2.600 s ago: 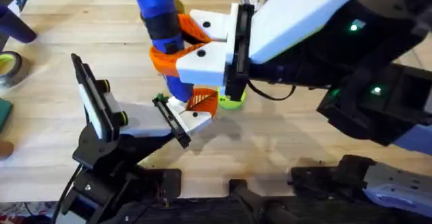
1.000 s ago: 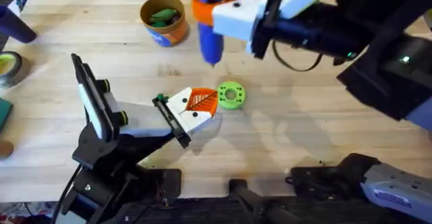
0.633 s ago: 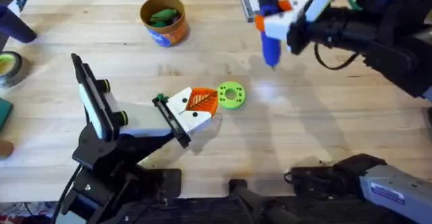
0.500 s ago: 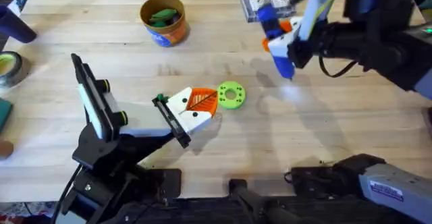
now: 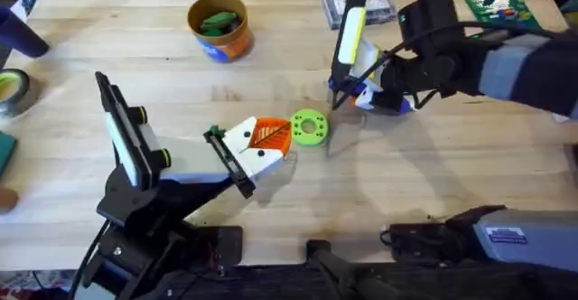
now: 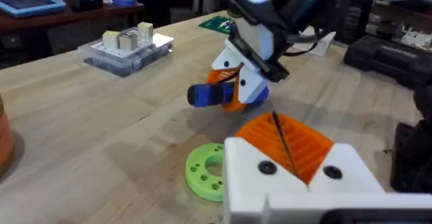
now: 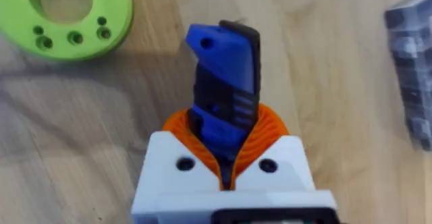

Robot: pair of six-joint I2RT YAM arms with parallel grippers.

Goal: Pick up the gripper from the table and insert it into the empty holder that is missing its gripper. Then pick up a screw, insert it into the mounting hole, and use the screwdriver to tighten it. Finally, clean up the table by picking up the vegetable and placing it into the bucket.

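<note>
My right gripper [image 5: 366, 94] is shut on the blue screwdriver [image 7: 223, 82], which lies nearly flat, low over the table just right of the lime-green ring [image 5: 308, 127]. In the left wrist view the screwdriver [image 6: 209, 94] points its blue end to the left. The white gripper piece with the orange ribbed face [image 5: 260, 137] sits at the end of the black holder [image 5: 224, 154] on my left arm. My left gripper [image 6: 283, 150] has its orange pads pressed together. The dark-green vegetable [image 5: 217, 18] lies inside the orange bucket [image 5: 238, 36]. The screw is out of view.
A clear parts box [image 5: 370, 0] and a green circuit board [image 5: 497, 6] sit at the back right. A tape roll [image 5: 13, 88] lies at the left edge. The black-and-white plate with green-black knobs [image 5: 126, 128] stands front left. Bare wood lies front centre.
My right arm swung right from above the holder, carrying the screwdriver. It came down beside the ring, and the screwdriver tipped from upright to nearly flat.
</note>
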